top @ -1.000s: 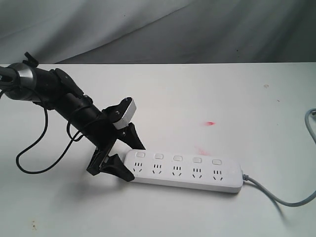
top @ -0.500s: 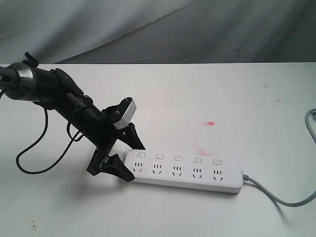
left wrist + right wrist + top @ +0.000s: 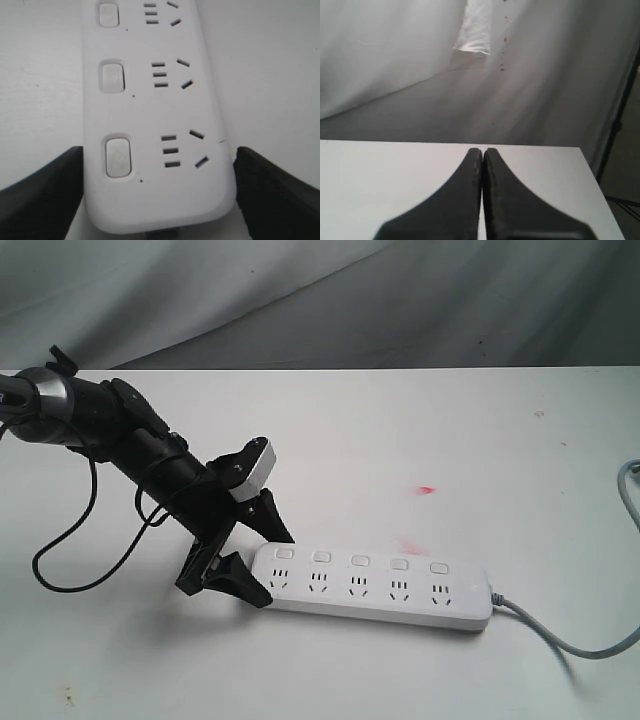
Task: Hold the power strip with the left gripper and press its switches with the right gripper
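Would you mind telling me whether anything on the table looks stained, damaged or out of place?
Two red marks stain the white table: a bright spot and a fainter smear close beside the power strip. Nothing else stands out.

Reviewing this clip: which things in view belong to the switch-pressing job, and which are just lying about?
Belong to the job: power strip; its switches; left hand gripping the strip's end; right hand, shut, strip not in its view.
Just there: red mark on the table; grey backdrop cloth.
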Robot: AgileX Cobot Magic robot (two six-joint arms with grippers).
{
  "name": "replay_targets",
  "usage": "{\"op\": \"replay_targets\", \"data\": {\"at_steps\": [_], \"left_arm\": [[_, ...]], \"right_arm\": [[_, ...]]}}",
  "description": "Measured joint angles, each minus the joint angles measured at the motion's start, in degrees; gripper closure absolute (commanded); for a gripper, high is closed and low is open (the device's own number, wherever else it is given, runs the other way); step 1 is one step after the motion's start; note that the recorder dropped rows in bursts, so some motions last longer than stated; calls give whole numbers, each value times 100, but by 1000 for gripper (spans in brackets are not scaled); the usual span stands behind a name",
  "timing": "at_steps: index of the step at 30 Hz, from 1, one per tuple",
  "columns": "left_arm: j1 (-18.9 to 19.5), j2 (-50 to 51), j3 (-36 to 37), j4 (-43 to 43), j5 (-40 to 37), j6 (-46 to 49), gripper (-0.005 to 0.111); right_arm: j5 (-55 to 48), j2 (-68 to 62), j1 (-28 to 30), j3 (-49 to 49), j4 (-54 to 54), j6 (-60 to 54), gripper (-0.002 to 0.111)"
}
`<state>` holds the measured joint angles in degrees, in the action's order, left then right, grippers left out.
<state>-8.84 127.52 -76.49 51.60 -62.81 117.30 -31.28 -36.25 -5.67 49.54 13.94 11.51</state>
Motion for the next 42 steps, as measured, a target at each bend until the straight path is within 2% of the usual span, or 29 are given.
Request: {"op": "replay_targets", "data": {"at_steps": [8,12,16,19,36,42], "left_arm": [[0,0,0,0,0,0,107],[0,0,0,0,0,0,107],[0,0,0,0,0,0,107],[0,0,0,0,0,0,107],[0,0,0,0,0,0,107],[0,0,0,0,0,0,107]], "right_arm": [[-568,114,0,-24,297,-19,108],[-802,275,-375,-516,308,-759,108],[-688,430,-628,-1017,122,-917,108],[-665,457,-628,-1054,-173,-917,108],[-569,582,-613,-1075,-47,-850,108],[-310,1451,-133,-1455,-142,-850,108]]}}
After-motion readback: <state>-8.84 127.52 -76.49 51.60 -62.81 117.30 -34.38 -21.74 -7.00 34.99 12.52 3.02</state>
